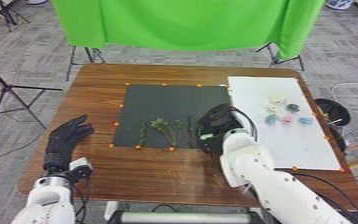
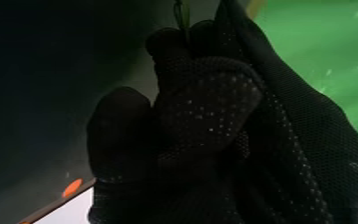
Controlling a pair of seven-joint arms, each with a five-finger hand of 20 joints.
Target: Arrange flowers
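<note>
The right hand [image 1: 215, 118] is clamped on a green stem [image 2: 182, 15]; flower heads [image 1: 287, 118] lie toward the bench's [image 1: 158, 175] right edge, the relaxed left hand [image 1: 63, 142] farther off.

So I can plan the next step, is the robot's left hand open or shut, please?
Open: the left hand has its fingers extended and holds nothing.
</note>
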